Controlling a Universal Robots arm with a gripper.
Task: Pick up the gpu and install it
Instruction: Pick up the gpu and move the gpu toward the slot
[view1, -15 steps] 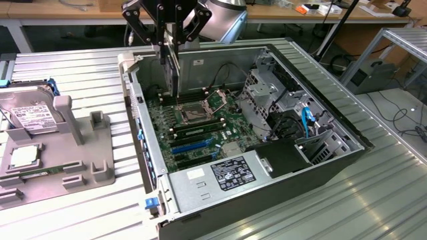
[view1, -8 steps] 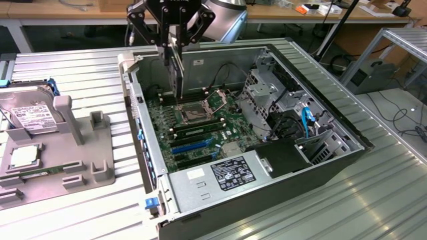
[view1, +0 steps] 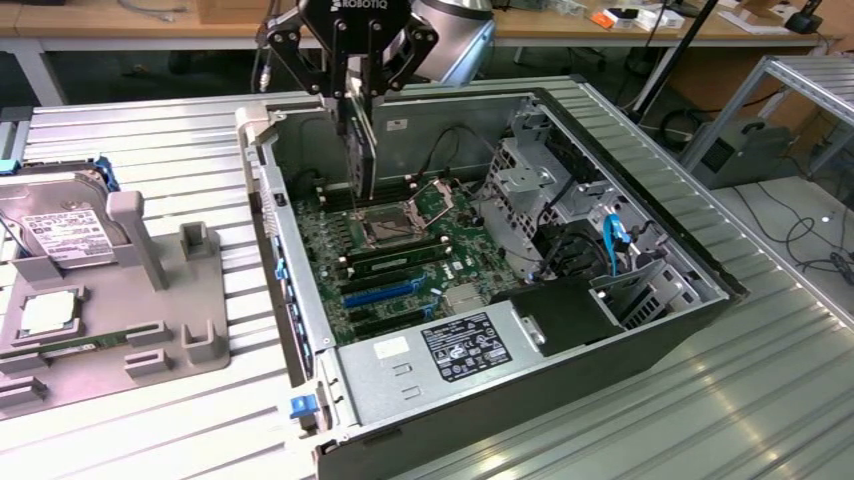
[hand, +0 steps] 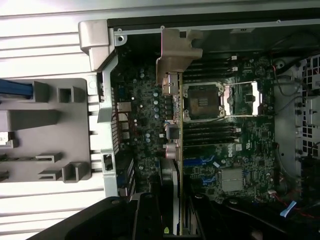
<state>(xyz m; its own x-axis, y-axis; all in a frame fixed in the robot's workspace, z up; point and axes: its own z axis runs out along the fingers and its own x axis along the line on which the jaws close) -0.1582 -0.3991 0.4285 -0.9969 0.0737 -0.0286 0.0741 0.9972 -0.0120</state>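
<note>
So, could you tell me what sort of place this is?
Probably a robotics lab bench for computer assembly: a gripper holds the gpu over an open computer case, beside a parts fixture with a hard drive.

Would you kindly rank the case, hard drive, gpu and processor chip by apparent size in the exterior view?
1. case
2. hard drive
3. chip
The gpu hangs edge-on and looks thin, so ranking it against the hard drive is unsure.

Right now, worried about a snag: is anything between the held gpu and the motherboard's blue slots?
Nothing visible does. The gpu hangs upright from the end effector above the motherboard, and the blue slots lie bare.
</note>
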